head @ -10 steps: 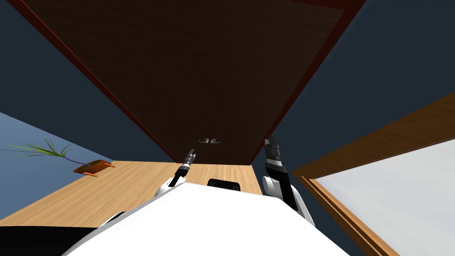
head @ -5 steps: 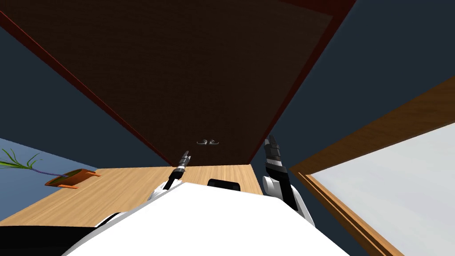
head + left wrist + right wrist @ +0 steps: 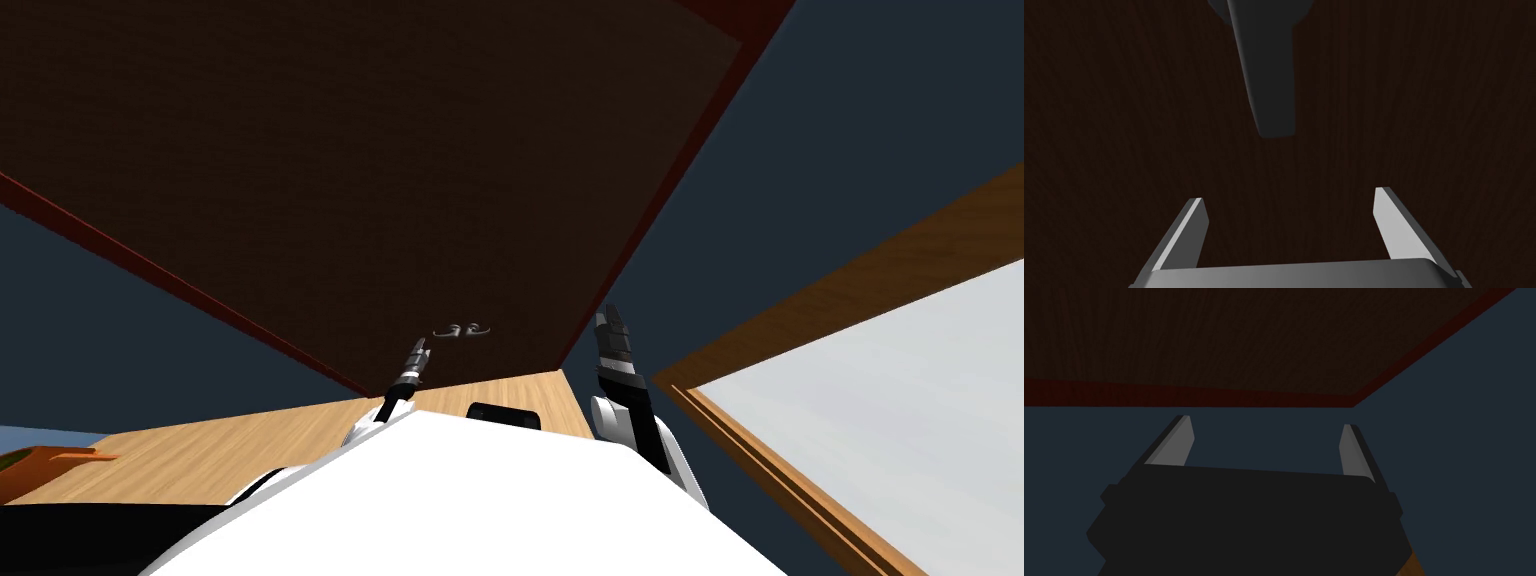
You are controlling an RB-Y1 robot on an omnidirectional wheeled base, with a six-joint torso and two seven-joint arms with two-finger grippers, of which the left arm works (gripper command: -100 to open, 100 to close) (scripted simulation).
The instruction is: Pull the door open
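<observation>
Left wrist view: L pincer (image 3: 1289, 195) spread short of handle (image 3: 1269, 75) — base cut off; R pincer (image 3: 1265, 421) spread.

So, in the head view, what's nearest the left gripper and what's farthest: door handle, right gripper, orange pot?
1. Door handle, just ahead of the left gripper, on the dark door.
2. Right gripper, off to its right.
3. Orange pot, far off to its left.

The left arm (image 3: 392, 397) stretches forward, slim and slanting rightward. The left gripper (image 3: 1289, 196) has its two fingers (image 3: 1189, 227) spread wide apart. Well to its right, the right arm (image 3: 628, 400) rises steeply, forearm upright. The right gripper (image 3: 1265, 422) at its tip likewise has its fingers parted wide.
</observation>
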